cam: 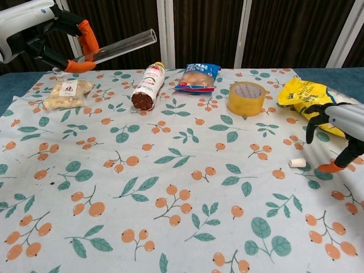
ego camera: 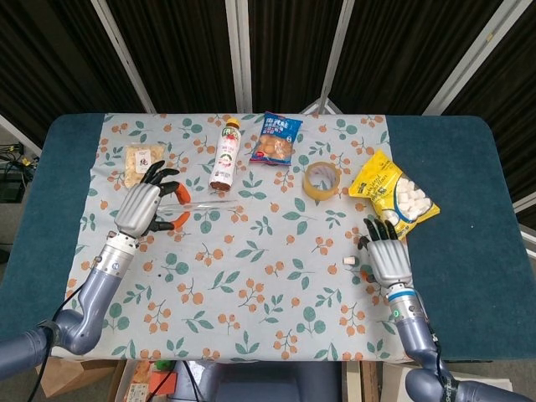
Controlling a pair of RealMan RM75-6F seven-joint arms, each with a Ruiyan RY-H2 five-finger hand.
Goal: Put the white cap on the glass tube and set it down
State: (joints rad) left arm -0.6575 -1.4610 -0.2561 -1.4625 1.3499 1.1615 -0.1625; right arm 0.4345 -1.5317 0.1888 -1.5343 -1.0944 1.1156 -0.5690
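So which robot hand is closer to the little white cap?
The right hand is closer: it hovers just beside the white cap, open. The left hand is far across the table, holding up the glass tube.

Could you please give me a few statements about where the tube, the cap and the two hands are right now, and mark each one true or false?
1. The left hand holds the glass tube up off the table. True.
2. The white cap is already on the tube. False: it lies on the tablecloth, apart from the tube.
3. The right hand is beside the cap with fingers apart, holding nothing. True.
4. The roll of tape sits around the bottle. False: the two lie apart on the cloth.
5. The yellow bag lies on the left hand's side of the table. False: it lies on the right hand's side.
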